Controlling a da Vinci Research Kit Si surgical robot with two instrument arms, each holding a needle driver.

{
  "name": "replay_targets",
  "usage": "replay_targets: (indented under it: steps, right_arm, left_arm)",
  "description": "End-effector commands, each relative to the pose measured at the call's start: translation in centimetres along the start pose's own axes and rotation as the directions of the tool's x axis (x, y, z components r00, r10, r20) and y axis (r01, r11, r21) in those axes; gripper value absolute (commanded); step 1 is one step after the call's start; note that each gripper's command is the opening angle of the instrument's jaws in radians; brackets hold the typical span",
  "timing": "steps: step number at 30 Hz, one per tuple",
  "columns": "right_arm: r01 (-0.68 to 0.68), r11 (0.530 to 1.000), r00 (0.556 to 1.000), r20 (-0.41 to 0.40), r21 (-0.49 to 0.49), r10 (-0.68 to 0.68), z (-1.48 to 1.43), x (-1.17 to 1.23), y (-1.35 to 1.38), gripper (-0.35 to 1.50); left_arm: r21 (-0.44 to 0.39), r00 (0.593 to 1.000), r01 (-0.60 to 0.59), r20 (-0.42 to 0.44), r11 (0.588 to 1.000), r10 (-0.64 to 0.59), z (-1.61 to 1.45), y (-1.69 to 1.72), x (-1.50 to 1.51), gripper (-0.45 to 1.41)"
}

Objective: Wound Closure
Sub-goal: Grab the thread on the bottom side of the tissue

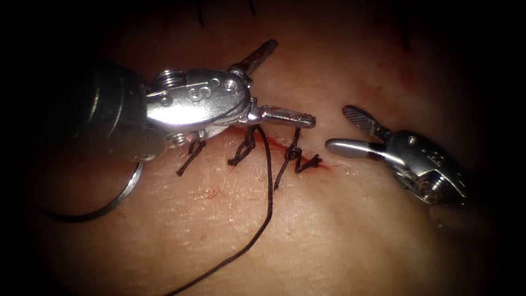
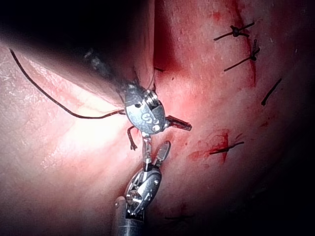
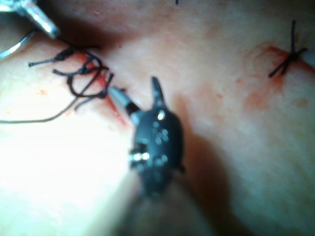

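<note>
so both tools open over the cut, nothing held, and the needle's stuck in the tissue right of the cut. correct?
Not quite. The needle is not in the tissue; it lies on the surface to the left of the cut, under the left tool, as the endoscope view shows. The rest holds: the left tool and the right tool are both open and hold nothing.

I count two tools: the left tool (image 1: 276, 82) at centre, the right tool (image 1: 342, 129) at right. One needle (image 1: 109, 205) lower left, one long thread (image 1: 268, 186), three knotted stitches (image 1: 245, 148) mid-frame.
</note>
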Motion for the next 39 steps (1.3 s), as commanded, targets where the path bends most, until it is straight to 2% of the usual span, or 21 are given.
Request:
replay_targets:
  steps: [1, 6, 9, 12, 16, 19, 21, 22, 27, 30, 36, 39]
  right_arm:
    - [-0.002, 1.0, 1.0, 0.0, -0.008, 0.002, 0.05, -0.06, 0.01, 1.45]
    - [-0.001, 1.0, 1.0, 0.0, -0.01, 0.001, 0.02, -0.06, 0.02, 1.45]
    - [-0.001, 1.0, 1.0, 0.003, -0.01, 0.001, 0.03, -0.06, 0.02, 1.45]
    - [-0.001, 1.0, 1.0, 0.003, -0.013, 0.001, 0.03, -0.06, 0.02, 1.45]
    - [0.005, 1.0, 1.0, 0.003, -0.014, -0.005, 0.03, -0.06, 0.01, 1.45]
    - [0.005, 1.0, 1.0, 0.002, -0.014, -0.005, 0.03, -0.06, 0.0, 1.45]
    - [0.005, 1.0, 1.0, 0.002, -0.015, -0.005, 0.04, -0.07, 0.0, 1.45]
    - [0.005, 1.0, 1.0, 0.002, -0.015, -0.005, 0.04, -0.07, 0.0, 1.45]
    - [0.005, 1.0, 1.0, 0.002, -0.013, -0.005, 0.04, -0.07, -0.03, 1.45]
    - [0.014, 1.0, 1.0, 0.016, 0.008, -0.014, 0.02, -0.07, -0.09, 1.45]
    - [0.092, 0.984, 0.987, 0.12, 0.15, -0.11, 0.03, -0.2, -0.34, 1.41]
    - [0.123, 0.972, 0.978, 0.143, 0.202, -0.154, 0.09, -0.28, -0.48, 1.41]
  left_arm:
    - [-0.024, 1.0, -0.005, 0.013, 1.0, 0.005, 0.07, 0.08, -0.09, 1.04]
    - [-0.129, 0.996, -0.034, 0.082, 0.991, 0.045, 0.19, 0.29, -0.27, 1.03]
    - [-0.184, 0.991, -0.056, 0.112, 0.981, 0.077, 0.3, 0.4, -0.4, 0.94]
    - [-0.201, 0.989, -0.065, 0.116, 0.977, 0.09, 0.37, 0.39, -0.45, 0.88]
    - [-0.205, 0.986, -0.071, 0.135, 0.976, 0.1, 0.41, 0.34, -0.48, 0.67]
    - [-0.22, 0.983, -0.074, 0.146, 0.973, 0.107, 0.42, 0.33, -0.5, 0.25]
    - [-0.228, 0.982, -0.077, 0.154, 0.971, 0.114, 0.42, 0.36, -0.52, -0.32]
    - [-0.239, 0.981, -0.077, 0.157, 0.968, 0.117, 0.43, 0.38, -0.52, -0.45]
    - [-0.313, 0.974, -0.087, 0.17, 0.946, 0.146, 0.47, 0.49, -0.6, -0.45]
    - [-0.341, 0.976, -0.094, 0.155, 0.935, 0.155, 0.41, 0.44, -0.57, -0.45]
    - [-0.329, 0.977, -0.093, 0.152, 0.94, 0.149, 0.35, 0.18, -0.43, -0.45]
    - [-0.329, 0.977, -0.092, 0.151, 0.94, 0.148, 0.38, 0.11, -0.42, -0.45]
